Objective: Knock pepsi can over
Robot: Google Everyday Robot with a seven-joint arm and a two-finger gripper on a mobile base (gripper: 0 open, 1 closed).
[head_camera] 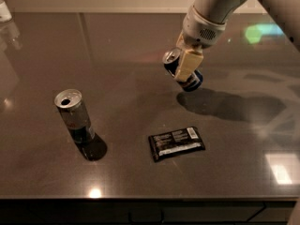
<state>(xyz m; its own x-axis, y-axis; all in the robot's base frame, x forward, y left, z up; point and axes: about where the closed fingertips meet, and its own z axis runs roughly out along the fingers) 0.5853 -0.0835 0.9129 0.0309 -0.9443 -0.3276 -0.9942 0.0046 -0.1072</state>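
Note:
The pepsi can (pixel 193 81) is a short dark blue can with a silver top. It is tilted with its top leaning left, at the table's right middle, above its shadow. My gripper (pixel 183 70) reaches down from the upper right and is shut on the can. One cream finger (pixel 188 64) lies across the can's front; the other finger is hidden behind it. The can's base hangs clear of the table.
A taller slim silver can (pixel 75 116) stands upright at the left front. A dark snack-bar wrapper (pixel 176 143) lies flat in front of the pepsi can. A white object (pixel 3 9) sits at the far left corner. The dark table (pixel 140 191) ends at a front edge.

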